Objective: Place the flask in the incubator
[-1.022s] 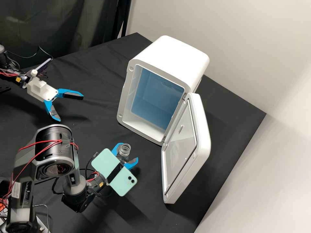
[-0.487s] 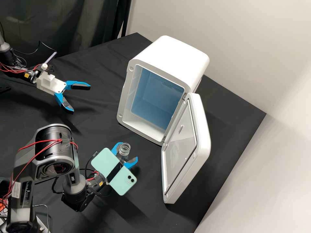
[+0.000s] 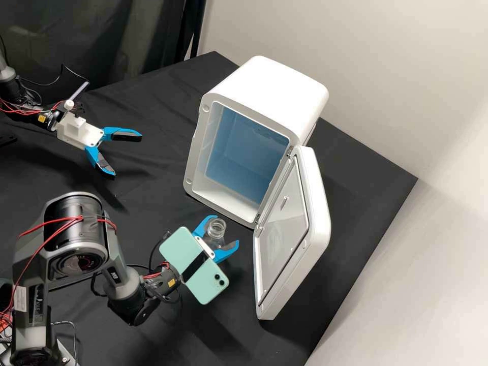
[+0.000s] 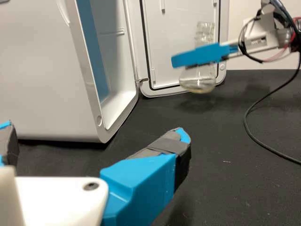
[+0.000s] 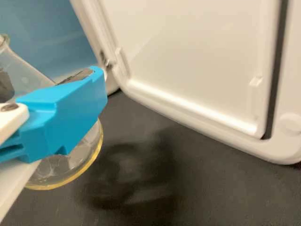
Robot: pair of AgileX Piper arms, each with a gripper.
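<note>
Right claw (image 3: 217, 238) pinches the flask (image 3: 215, 227), apparently lifted; the open fridge (image 3: 269, 91) just ahead hasn't received it. Left claw (image 3: 124, 153) is spread.

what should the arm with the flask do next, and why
Probably raise the flask a little and ease it forward over the lower lip of the incubator. The right pincer is shut on its body, and it hangs just off the bench in front of the open blue chamber, door swung wide. A straight push might catch that lip.
</note>
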